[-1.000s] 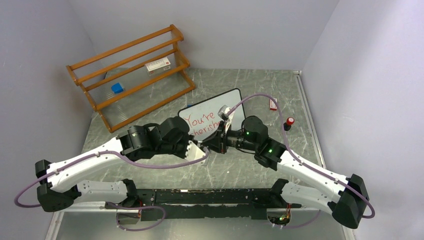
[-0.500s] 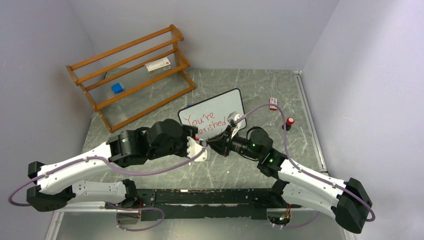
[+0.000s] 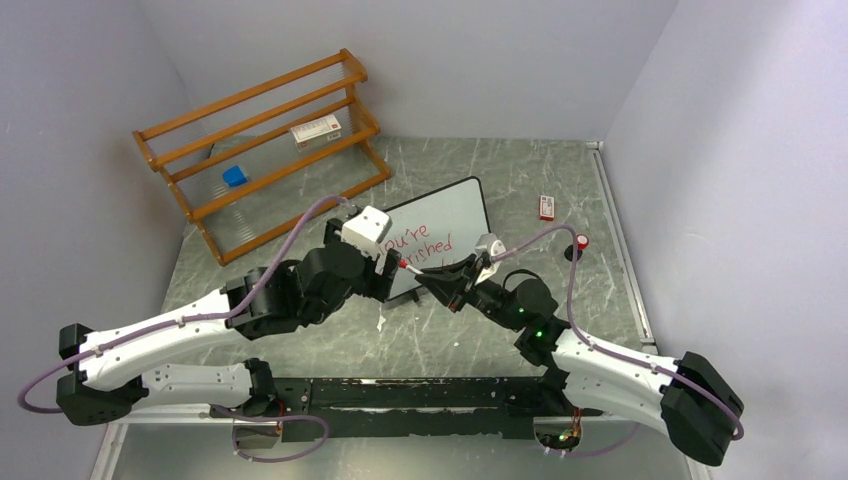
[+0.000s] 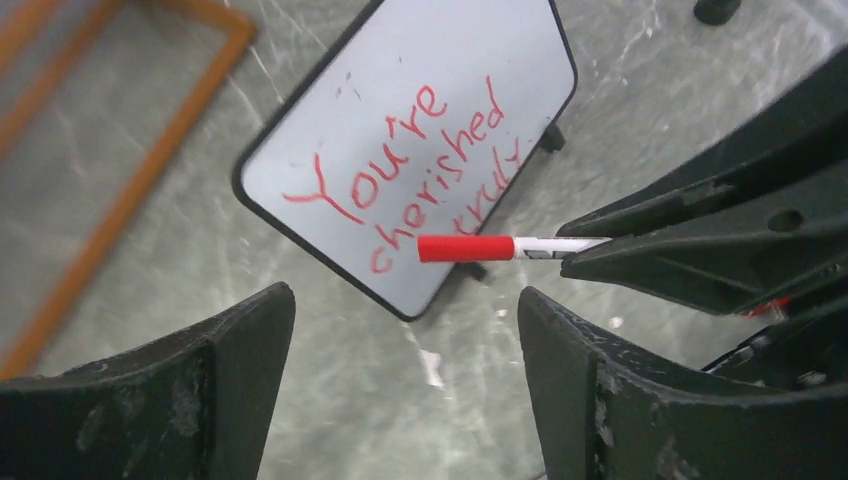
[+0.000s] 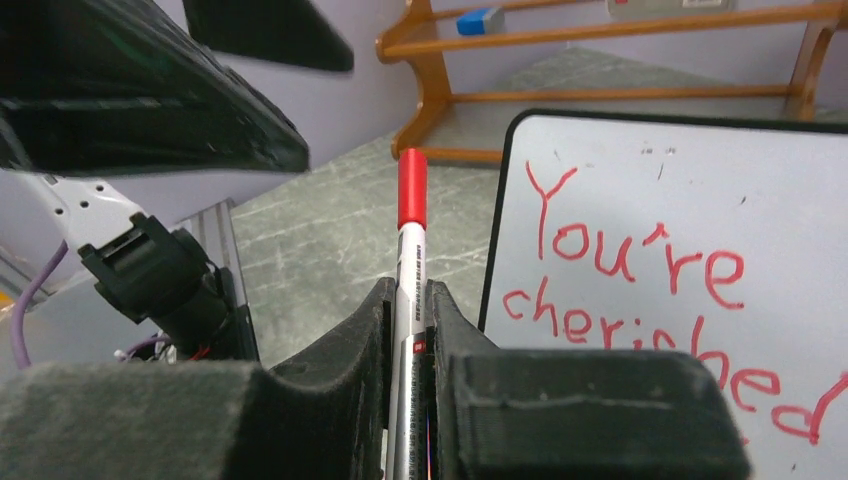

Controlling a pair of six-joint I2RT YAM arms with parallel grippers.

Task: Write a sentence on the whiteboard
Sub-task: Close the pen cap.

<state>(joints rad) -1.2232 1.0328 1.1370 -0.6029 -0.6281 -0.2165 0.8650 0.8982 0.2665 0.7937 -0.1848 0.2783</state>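
The whiteboard (image 3: 455,205) stands propped up on the table (image 3: 500,170), a grey-green marbled slab, about mid-table and turned at a slant. The sentence (image 4: 420,170) runs across it in red: "You're cherished truly".

Just above the board's near edge, the right gripper (image 3: 432,275) is pinched tight on a marker (image 4: 500,247) with its red cap on and pointing toward the left arm. The left gripper (image 4: 400,330) hangs over the same edge with its fingers spread wide and nothing between them.

A wooden rack (image 3: 260,150) stands at the far left by the wall, carrying a small blue thing (image 3: 235,176) and a labelled box (image 3: 315,130). Right of the board lie a small red-and-white item (image 3: 546,207) and a dark piece with a red top (image 3: 578,245). Pale grey-lilac walls close in three sides.

From above, the left arm covers the board's near left corner and the start of the writing. The right wrist view cuts the board off at the frame edge. The marker crosses the last word in the left wrist view, and its rear end is buried in the jaws.
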